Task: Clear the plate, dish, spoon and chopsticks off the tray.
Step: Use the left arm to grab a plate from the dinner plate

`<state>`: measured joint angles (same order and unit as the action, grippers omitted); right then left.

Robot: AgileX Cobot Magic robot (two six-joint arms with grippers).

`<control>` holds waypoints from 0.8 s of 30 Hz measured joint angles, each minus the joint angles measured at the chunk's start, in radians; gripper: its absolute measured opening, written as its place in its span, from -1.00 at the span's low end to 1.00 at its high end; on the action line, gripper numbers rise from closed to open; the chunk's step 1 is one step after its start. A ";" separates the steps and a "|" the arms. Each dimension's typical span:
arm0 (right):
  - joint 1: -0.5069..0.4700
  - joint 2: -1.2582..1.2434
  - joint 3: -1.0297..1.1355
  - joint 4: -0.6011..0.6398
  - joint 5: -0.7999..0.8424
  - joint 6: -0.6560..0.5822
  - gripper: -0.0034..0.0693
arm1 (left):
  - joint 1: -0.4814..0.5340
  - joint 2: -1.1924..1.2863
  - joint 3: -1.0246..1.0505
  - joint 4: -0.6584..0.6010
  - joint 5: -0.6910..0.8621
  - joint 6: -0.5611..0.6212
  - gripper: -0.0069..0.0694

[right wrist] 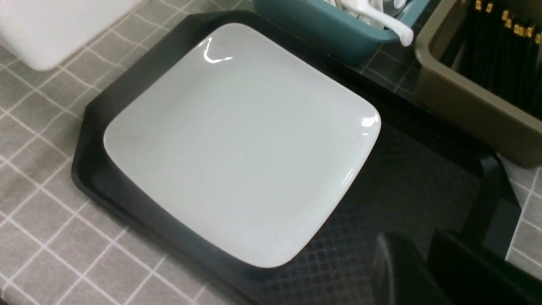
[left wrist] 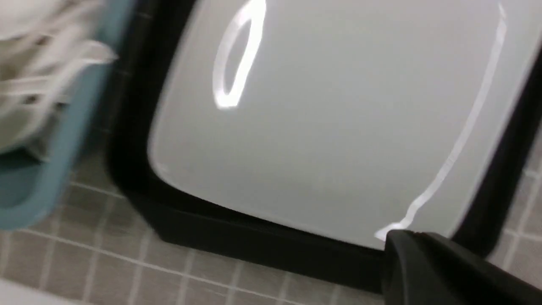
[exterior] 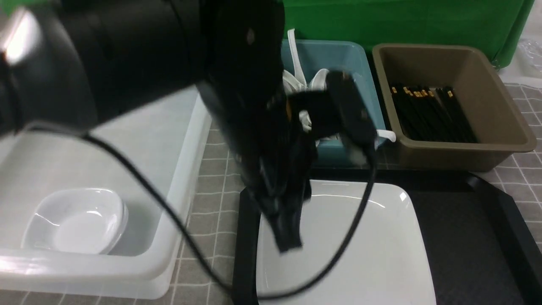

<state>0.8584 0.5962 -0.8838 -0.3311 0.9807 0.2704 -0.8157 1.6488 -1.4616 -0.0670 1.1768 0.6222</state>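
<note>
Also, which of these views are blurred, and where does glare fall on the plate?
Front view: the left arm is smeared by motion. Left wrist view: all blurred, with an oval glare on the plate. Right wrist view: sharp, only small glints at two plate corners.

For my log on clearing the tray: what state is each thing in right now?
tray: holds only the plate
plate: flat on the tray
dish: upright in the white bin
teal bin: holds white spoons
brown bin: holds black chopsticks
left gripper: fingers shut, over the plate
</note>
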 joint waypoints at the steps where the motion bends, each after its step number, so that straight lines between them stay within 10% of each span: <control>1: 0.000 0.000 0.000 0.000 0.001 0.000 -0.49 | -0.038 -0.035 0.108 0.002 -0.030 0.012 -0.72; 14: 0.000 0.000 0.000 -0.001 0.002 0.001 -0.64 | -0.184 -0.064 0.491 0.017 -0.404 0.146 0.31; 24: 0.000 0.000 0.000 -0.001 0.001 0.001 -0.67 | -0.184 -0.029 0.543 0.076 -0.541 0.193 0.41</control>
<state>0.8584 0.5962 -0.8838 -0.3319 0.9819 0.2717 -0.9999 1.6197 -0.9186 0.0087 0.6354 0.8156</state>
